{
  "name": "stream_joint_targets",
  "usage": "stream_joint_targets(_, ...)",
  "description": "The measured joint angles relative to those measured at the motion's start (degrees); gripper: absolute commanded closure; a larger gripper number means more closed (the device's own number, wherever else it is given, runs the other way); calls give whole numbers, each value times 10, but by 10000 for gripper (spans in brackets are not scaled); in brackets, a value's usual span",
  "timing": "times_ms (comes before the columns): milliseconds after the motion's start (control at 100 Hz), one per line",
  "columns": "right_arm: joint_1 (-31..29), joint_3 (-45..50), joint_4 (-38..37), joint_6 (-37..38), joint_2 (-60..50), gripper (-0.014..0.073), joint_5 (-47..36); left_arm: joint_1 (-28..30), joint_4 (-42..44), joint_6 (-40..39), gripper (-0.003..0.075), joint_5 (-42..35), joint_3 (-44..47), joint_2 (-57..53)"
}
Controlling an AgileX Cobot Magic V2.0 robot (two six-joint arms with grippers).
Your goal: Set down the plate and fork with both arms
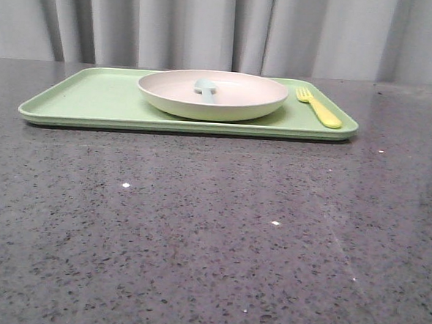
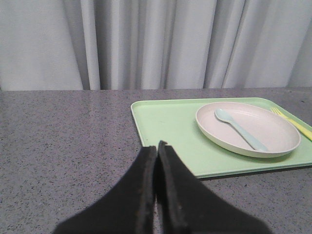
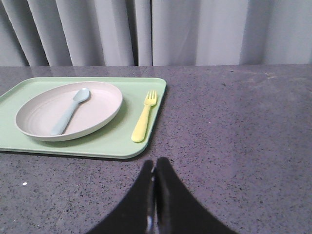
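The cream plate (image 1: pixel 213 94) (image 2: pixel 253 131) (image 3: pixel 48 109) rests on the light green tray (image 1: pixel 88 99) (image 2: pixel 165 122) (image 3: pixel 97 141), right of the tray's middle. The yellow fork (image 1: pixel 318 107) (image 3: pixel 144 117) (image 2: pixel 295 122) lies flat on the tray's right end, beside the plate, tines pointing away from me. My left gripper (image 2: pixel 157 145) is shut and empty over the table, short of the tray's near left corner. My right gripper (image 3: pixel 155 162) is shut and empty, just short of the tray's near right corner. Neither gripper shows in the front view.
A pale blue-green spoon (image 1: pixel 206 88) (image 2: pixel 239 127) (image 3: pixel 70 110) lies inside the plate. The tray sits toward the back of a dark speckled table (image 1: pixel 211 235). A grey curtain (image 1: pixel 224 23) hangs behind the table.
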Motion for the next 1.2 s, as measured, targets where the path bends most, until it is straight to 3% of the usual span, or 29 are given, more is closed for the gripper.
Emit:
stream_joint_targets(590,0,0,0,0,0,659,0,7,22,-1,741,-14,15,0)
stream_joint_targets(830,0,0,0,0,0,659,0,65,28,-1,741,-90,102,-27)
stream_joint_targets(1201,0,0,0,0,0,659,0,121,23,26,741,-114,208,-145)
